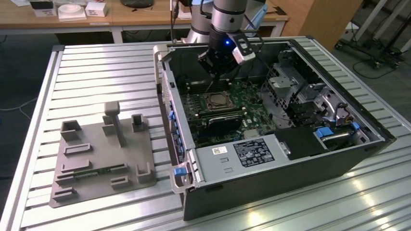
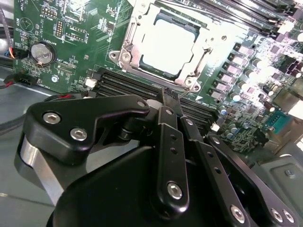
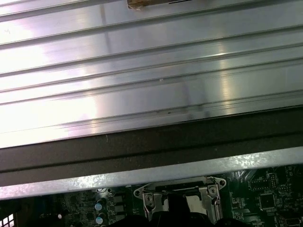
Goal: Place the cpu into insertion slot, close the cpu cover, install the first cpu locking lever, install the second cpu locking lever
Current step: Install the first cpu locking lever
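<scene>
The cpu (image 2: 166,43) lies flat in the insertion slot (image 1: 218,101) on the green board, its silvery top glaring in the second wrist view. The cpu cover (image 2: 134,53) lies down around it as a silver frame, also seen in the first wrist view as the cpu cover (image 3: 150,197). One thin lever rod stands raised from the socket's corner; whether the other is latched I cannot tell. My gripper (image 2: 169,97) hovers above the board just short of the socket, black fingers (image 2: 166,142) pressed together with nothing between them. In the exterior view my gripper (image 1: 220,72) hangs inside the case above the socket.
The open computer case (image 1: 186,144) stands on a slatted aluminium table (image 1: 96,72). Black memory slots (image 2: 128,85) flank the socket, a coin battery (image 2: 41,53) sits nearby. A drive cage (image 1: 289,82) and power supply (image 1: 247,151) fill the case's other parts. A grey fixture plate (image 1: 103,154) lies at the exterior view's left.
</scene>
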Controlling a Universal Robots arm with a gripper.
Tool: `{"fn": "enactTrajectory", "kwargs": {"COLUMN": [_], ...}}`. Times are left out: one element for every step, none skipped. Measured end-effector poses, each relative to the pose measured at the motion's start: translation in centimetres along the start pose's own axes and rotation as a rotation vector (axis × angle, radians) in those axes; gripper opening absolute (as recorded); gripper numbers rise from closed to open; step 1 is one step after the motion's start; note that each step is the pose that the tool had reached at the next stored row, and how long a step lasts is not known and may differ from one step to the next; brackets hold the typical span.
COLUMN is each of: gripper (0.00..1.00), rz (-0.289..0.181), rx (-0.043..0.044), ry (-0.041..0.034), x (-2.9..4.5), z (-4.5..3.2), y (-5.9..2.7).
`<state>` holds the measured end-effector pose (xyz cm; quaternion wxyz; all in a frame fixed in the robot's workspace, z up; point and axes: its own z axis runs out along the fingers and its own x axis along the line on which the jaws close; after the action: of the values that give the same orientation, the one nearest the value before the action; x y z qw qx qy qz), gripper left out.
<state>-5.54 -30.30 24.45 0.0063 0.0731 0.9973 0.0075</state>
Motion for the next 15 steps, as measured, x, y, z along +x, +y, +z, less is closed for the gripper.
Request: {"fn": "enactTrajectory", "kwargs": {"gripper": [0.1,0.1,0.1,0.1,0.1,0.1,0.1,0.1,0.1,0.1,0.1,0.1,0.1,0.1,0.1], "rz": [-0.003,-0.006,-0.008,-0.009,-0.009,-0.009,-0.009,-0.009,-0.009,-0.009,-0.009,-0.009,-0.009,-0.009,-0.009], "rx": [0.0001,0.0001,0.0,-0.0002,-0.0003,-0.0004,0.0002,0.0012,0.0022,0.0029,0.0033,0.0033,0.0033,0.0033,0.0034], "ry": [0.0001,0.0002,0.0002,0.0001,0.0001,0.0002,0.0008,0.0019,0.003,0.0038,0.0043,0.0048,0.0053,0.0056,0.006], "x": [0.0,0.0,0.0,0.0,0.0,-0.02,-0.1,-0.23,-0.39,-0.53,-0.63,-0.78,-1.0,-1.25,-1.52], "z": [0.0,0.0,0.0,0.0,-0.03,-0.04,-0.04,-0.05,-0.04,-0.04,-0.05,-0.04,-0.02,0.01,0.03], "y": [0.0,0.0,0.0,0.0,0.0,0.01,0.02,0.03,0.05,0.04,0.01,0.0,0.01,0.03,0.06]}}
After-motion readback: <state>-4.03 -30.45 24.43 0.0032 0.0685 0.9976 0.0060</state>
